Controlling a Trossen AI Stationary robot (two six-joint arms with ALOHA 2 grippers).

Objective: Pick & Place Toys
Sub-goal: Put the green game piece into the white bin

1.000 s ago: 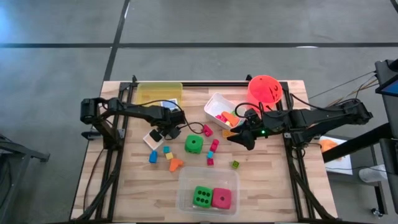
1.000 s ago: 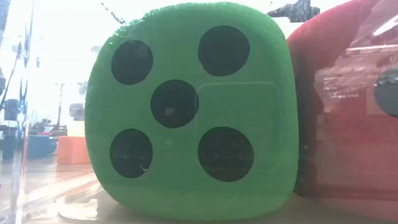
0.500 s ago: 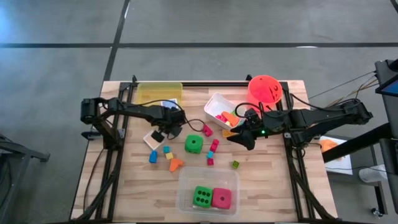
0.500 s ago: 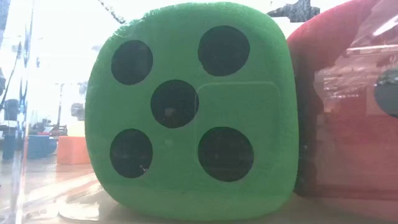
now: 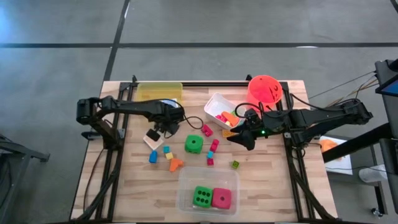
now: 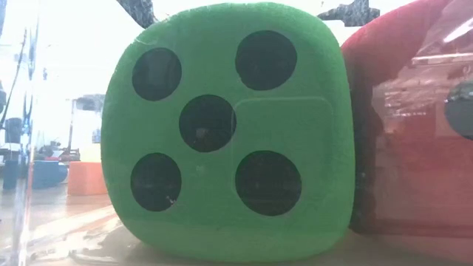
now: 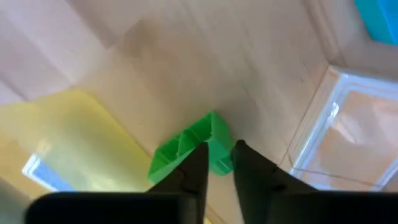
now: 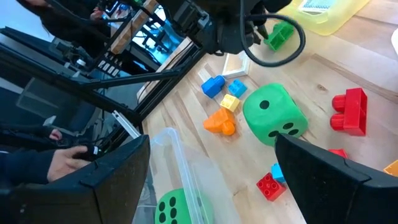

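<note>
Above a green block (image 7: pixel 193 147), the left gripper (image 7: pixel 216 163) lifts near the yellow tub (image 5: pixel 159 92); right gripper (image 5: pixel 244 138) waits spread; several blocks remain loose.

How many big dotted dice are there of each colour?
Green soft dotted dice: 2
Pink soft dotted dice: 1
Total: 3
</note>
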